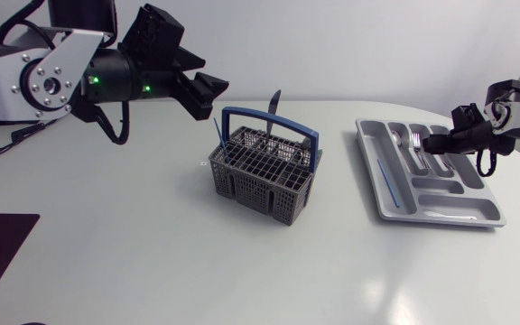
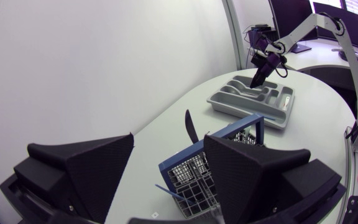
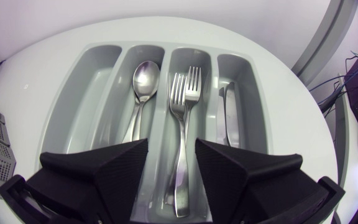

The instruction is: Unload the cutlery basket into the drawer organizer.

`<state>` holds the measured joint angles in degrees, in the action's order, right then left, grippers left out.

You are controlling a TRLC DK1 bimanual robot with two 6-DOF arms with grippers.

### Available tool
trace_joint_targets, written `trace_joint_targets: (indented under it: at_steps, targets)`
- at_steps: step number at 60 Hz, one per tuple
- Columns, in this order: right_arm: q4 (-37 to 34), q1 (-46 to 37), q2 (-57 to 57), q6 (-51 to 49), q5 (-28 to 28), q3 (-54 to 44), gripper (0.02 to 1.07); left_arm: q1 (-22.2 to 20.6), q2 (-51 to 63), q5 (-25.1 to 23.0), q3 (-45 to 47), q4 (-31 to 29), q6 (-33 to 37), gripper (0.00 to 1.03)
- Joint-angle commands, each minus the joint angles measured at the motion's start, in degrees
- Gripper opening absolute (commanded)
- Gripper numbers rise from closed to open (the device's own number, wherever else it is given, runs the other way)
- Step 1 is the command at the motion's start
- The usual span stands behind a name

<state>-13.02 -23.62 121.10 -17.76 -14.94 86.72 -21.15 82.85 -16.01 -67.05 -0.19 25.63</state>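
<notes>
Steel cutlery is being judged as stiff, light and slippery. The basket [image 1: 260, 185] is being kept near the counter's middle, with a knife [image 1: 273, 101] standing up past its rim; that exposed end is being judged the likeliest hold. The left hand [image 1: 213, 97] is being held released above and to the left of the basket. The right hand [image 1: 433, 143], also released, is being held over forks [image 3: 182, 124] in the organizer [image 1: 441, 215] by the counter's right edge.

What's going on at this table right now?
The right gripper hangs open over the organizer, which already holds a spoon, two forks and a knife. The left gripper is open above the basket, holding nothing. A dark blade sticks up from the basket.
</notes>
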Motion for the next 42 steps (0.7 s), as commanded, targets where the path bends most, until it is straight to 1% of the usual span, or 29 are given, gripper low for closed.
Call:
trace_joint_targets:
  at_steps: [1,8,10,17,25,27,29,32,34,36,42]
  targets:
    - [0.97,0.33,-6.58,1.06,0.17,-4.01,0.69,1.20,-1.46,-0.25,1.83,0.45,1.71,0.90]
    - [1.41,1.64,-14.40,0.00,-0.44,-10.60,0.70,2.07,-2.08,-0.60,4.64,2.82,2.41,0.90]
    - [1.59,2.08,-16.51,-0.26,-0.79,-12.45,0.71,2.25,-2.17,-0.60,5.43,3.70,2.50,0.90]
    - [1.50,5.60,-24.42,-1.31,-1.32,-19.31,0.72,2.87,-1.73,-0.60,7.81,6.34,2.50,0.90]
    - [-1.13,10.70,-32.77,-1.05,-1.85,-23.79,0.75,3.92,1.00,-0.78,7.46,6.51,1.79,0.90]
    - [-1.93,12.45,-34.79,-0.96,-2.11,-24.84,0.75,4.36,2.05,-1.57,7.02,6.43,1.09,0.90]
    - [-2.98,14.83,-37.43,-0.43,-2.11,-26.16,0.75,5.15,4.25,-3.50,5.52,5.81,-1.02,0.90]
    - [-3.77,17.02,-39.10,0.00,-2.11,-26.95,0.75,5.94,5.92,-4.38,3.76,4.05,-2.42,0.89]
    - [-4.91,19.13,-40.68,0.62,-2.02,-27.48,0.75,6.73,7.94,-6.23,1.48,1.59,-4.01,0.89]
    - [-5.70,20.36,-41.65,0.97,-2.02,-27.74,0.75,7.26,9.26,-6.93,-0.19,-0.08,-5.15,0.89]
    - [-8.25,24.23,-44.46,2.47,-1.85,-28.01,0.75,8.67,13.74,-9.65,-7.13,-8.34,-8.58,0.89]
